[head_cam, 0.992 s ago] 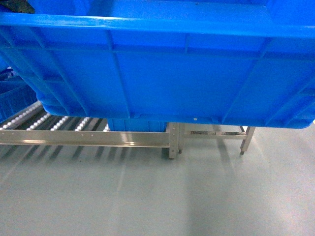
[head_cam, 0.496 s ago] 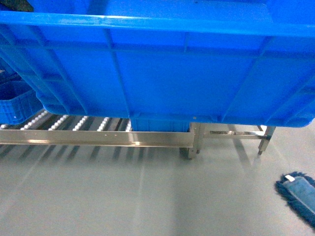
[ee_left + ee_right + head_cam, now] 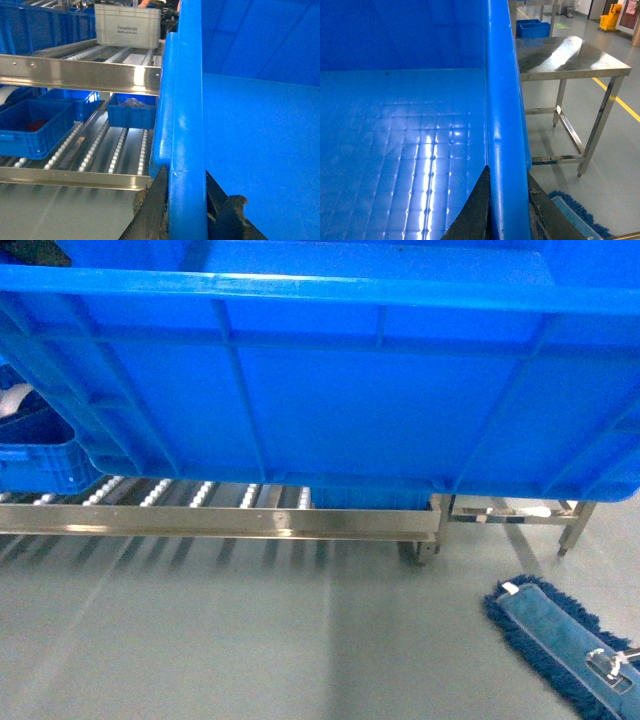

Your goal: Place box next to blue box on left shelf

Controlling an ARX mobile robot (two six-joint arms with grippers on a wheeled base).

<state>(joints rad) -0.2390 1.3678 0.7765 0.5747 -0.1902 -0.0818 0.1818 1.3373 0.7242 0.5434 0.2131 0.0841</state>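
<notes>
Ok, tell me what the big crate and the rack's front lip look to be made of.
The crate: apparently moulded plastic, glossy bright blue, judging by its ribbed walls and the light glints on its floor. The rack's front lip: likely steel, silvery and brushed, showing streaky reflections and small fasteners.

Glossy grey floor (image 3: 250, 640), blue dust mop (image 3: 560, 635), steel table (image 3: 570, 57) beside yellow floor line (image 3: 620, 102).

The head view looks forward and down past the box (image 3: 380, 390) filling its upper half, while each wrist view sits close along an opposite rim, sharing that box.
</notes>
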